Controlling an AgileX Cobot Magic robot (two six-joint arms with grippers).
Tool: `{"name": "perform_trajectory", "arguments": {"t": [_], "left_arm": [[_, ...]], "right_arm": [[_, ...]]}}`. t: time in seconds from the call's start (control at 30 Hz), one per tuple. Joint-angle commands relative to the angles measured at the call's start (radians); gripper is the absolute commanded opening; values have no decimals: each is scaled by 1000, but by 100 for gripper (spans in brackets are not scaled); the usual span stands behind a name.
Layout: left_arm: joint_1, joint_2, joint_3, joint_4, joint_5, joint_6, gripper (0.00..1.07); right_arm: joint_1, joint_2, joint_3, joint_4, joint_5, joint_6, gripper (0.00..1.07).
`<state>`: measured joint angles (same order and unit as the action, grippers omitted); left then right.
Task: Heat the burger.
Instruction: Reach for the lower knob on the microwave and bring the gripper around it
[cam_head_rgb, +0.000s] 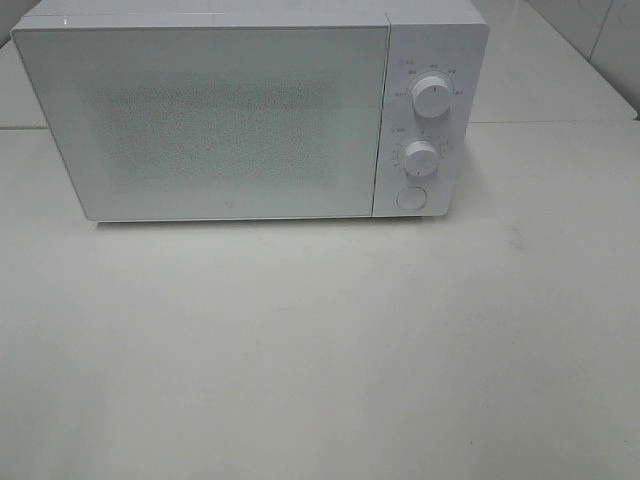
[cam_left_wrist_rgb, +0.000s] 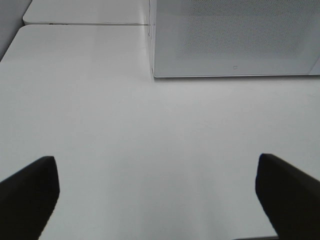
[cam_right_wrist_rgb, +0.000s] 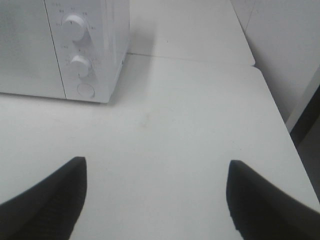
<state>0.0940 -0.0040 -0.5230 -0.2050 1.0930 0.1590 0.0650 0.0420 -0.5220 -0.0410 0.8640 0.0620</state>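
Note:
The burger is out of view in every frame. A white microwave (cam_head_rgb: 230, 110) stands at the back of the white table, door shut, with two round knobs (cam_head_rgb: 431, 96) and a round button (cam_head_rgb: 410, 198) on its right panel. Neither arm shows in the high view. In the left wrist view my left gripper (cam_left_wrist_rgb: 157, 192) stands open over bare table, facing the microwave's (cam_left_wrist_rgb: 235, 37) door, nothing between its dark fingers (cam_left_wrist_rgb: 27, 192). My right gripper (cam_right_wrist_rgb: 155, 192) is open too, empty, in front of and to the right of the microwave's (cam_right_wrist_rgb: 80, 45) control panel.
The white table (cam_head_rgb: 320, 340) stretches in front of the microwave. A seam joins it to a second table (cam_head_rgb: 560, 60) behind. The table's right edge (cam_right_wrist_rgb: 282, 135) drops off beside a wall. The table's far left corner (cam_left_wrist_rgb: 20, 35) shows in the left wrist view.

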Motion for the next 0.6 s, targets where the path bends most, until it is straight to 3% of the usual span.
{"name": "perform_trajectory", "arguments": {"t": [0.03,0.6], "left_arm": [[3,-24,1,0,-13,-5,100],[3,-24,1,0,-13,-5,100]], "right_arm": [[-2,55,8,-1,-119,7,75],[-2,342,172,3,-644,8,75]]}}
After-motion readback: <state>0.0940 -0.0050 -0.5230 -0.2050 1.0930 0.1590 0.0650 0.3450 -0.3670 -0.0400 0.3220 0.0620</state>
